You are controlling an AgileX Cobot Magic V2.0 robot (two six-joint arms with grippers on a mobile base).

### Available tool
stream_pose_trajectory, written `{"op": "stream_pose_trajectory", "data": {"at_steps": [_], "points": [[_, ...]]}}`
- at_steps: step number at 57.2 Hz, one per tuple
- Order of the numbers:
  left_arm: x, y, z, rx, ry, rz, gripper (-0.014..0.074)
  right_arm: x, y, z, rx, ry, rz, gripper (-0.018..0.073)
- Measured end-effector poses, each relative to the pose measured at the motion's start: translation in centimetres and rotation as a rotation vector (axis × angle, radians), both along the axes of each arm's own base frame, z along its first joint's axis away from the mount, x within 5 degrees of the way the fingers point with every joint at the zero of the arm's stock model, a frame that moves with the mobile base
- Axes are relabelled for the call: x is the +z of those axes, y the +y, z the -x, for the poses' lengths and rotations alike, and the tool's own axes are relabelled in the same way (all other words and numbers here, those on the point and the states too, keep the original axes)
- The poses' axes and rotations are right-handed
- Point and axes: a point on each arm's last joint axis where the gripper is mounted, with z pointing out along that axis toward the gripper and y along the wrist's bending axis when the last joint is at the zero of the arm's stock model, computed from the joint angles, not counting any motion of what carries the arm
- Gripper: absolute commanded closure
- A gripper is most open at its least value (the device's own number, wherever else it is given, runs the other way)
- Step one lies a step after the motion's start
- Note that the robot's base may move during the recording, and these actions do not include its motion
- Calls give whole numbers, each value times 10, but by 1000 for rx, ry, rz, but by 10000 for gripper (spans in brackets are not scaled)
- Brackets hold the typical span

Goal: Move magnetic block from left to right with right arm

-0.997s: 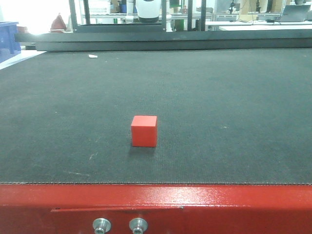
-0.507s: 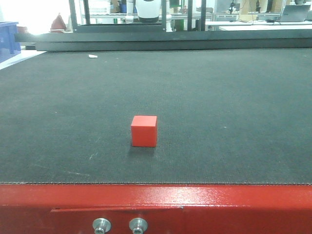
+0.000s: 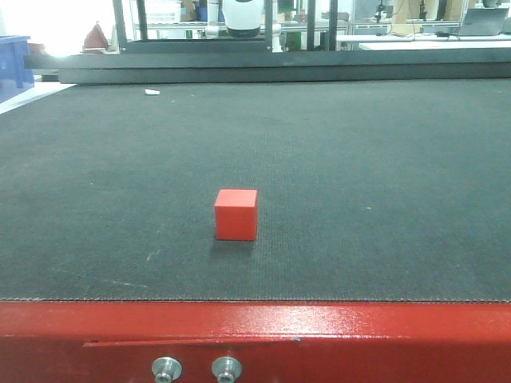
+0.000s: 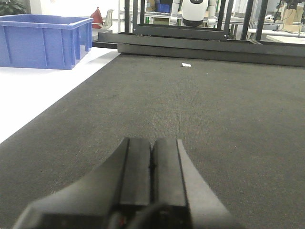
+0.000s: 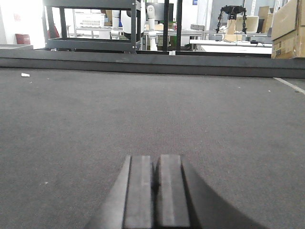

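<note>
Nearest you in the front view, the glossy red table edge [image 3: 335,327] carries two metal bolts [image 3: 167,369]. Just beyond it, on the dark, coarse-woven mat [image 3: 383,159], you see the magnetic block [image 3: 236,214]. It is a matte red cube with sharp edges, sitting flat a little left of centre and near the mat's front edge, touching nothing else. Only the front view shows it; neither wrist camera catches it.

From the left wrist you get the left gripper [image 4: 152,143], its flat black fingers pressed together on nothing, well above the mat. Farther off lies a white scrap [image 4: 186,65], and off the mat's left side stands a blue plastic bin [image 4: 45,40].

From the right wrist, the right gripper [image 5: 156,160] is likewise closed and empty. Cardboard boxes [image 5: 288,26] stand at far right, past the black rail [image 5: 143,59].
</note>
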Motion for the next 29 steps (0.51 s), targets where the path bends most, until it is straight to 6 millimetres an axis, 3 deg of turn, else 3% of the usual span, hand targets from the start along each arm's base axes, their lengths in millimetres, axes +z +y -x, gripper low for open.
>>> {"op": "stream_pose_trajectory", "data": {"at_steps": [11,21,29], "points": [[0,0,0,0,0,0,722,6,0,1,-1,-1,23,492],[0,0,0,0,0,0,722,39,0,2,1,71,27,492],[0,0,0,0,0,0,722,62,0,-10,4,223,29,492]]}}
